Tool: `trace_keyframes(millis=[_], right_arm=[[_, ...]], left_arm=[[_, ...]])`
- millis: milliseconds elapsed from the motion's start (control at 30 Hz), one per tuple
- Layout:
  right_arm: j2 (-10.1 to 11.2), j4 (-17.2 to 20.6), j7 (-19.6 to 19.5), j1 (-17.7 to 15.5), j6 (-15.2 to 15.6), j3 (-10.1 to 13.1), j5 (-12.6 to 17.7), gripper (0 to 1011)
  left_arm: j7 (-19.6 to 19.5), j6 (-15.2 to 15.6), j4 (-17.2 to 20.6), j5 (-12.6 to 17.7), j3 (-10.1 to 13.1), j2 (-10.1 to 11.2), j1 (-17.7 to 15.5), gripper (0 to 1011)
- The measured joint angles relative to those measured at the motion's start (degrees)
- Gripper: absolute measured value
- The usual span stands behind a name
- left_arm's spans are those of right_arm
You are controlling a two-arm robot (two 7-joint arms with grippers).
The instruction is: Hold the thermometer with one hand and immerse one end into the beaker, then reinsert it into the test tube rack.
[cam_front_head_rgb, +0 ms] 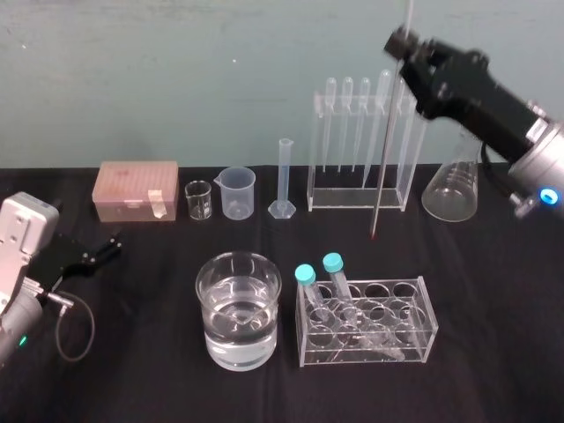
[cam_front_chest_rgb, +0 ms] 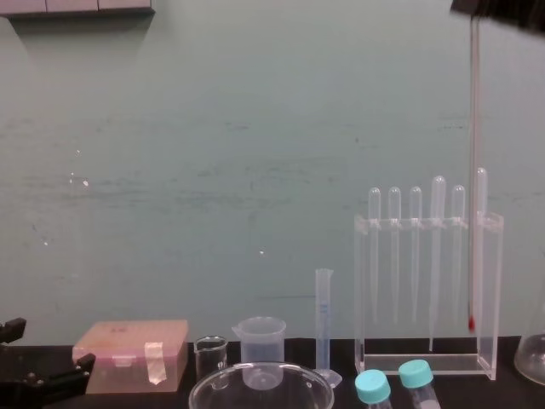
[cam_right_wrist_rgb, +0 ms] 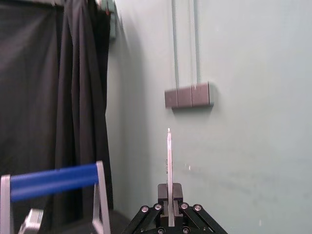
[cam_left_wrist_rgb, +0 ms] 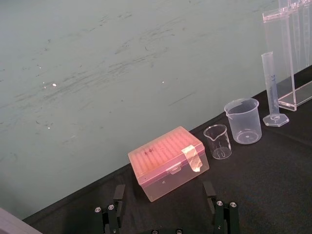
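Right gripper (cam_front_head_rgb: pixel 404 44): we see it raised at the back right, above the test tube rack (cam_front_head_rgb: pixel 313 150), clenched on the upper part of the thermometer (cam_front_head_rgb: pixel 385 150)
Thermometer: it hangs nearly upright, with its red bulb (cam_front_chest_rgb: pixel 469 323) low in front of the rack's right part, off the table and well apart from the beaker (cam_front_head_rgb: pixel 216 300)
Beaker: we find it front centre, part full of clear liquid
Rack: it stands at the back, with pipettes (cam_front_chest_rgb: pixel 415 256) hanging from its top bar
Left gripper (cam_left_wrist_rgb: pixel 163 195): it rests low at the table's left with fingers spread and nothing between them, near the pink box (cam_left_wrist_rgb: pixel 168 163)
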State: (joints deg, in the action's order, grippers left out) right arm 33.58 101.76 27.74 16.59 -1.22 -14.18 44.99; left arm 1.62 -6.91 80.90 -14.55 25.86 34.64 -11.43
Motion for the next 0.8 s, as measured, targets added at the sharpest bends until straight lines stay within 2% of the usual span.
trace_keyframes(millis=[200,400,467,600,700,800], right_arm=[[-0.89,0.00,-0.02,4.29,-0.34,0.37,0.53,57],[-3.19,-1.71,1.12,8.94,-0.72,-1.95,0.59,56],[-4.92,-2.50,2.65,10.92,-0.31,-4.59,1.26,56],[-6.44,-3.14,4.60,12.40,0.53,-7.60,2.24,56],[-8.10,-4.39,6.95,13.97,1.50,-11.28,3.05,56],[-8.78,-5.45,8.28,14.57,2.46,-13.85,3.46,56]], left_arm=[[0.00,0.00,0.00,0.00,0.00,0.00,0.00,1008],[0.00,0.00,0.00,0.00,0.00,0.00,0.00,1008],[0.00,0.00,0.00,0.00,0.00,0.00,0.00,1008],[0.00,0.00,0.00,0.00,0.00,0.00,0.00,1008],[0.00,0.00,0.00,0.00,0.00,0.00,0.00,1008],[0.00,0.00,0.00,0.00,0.00,0.00,0.00,1008]])
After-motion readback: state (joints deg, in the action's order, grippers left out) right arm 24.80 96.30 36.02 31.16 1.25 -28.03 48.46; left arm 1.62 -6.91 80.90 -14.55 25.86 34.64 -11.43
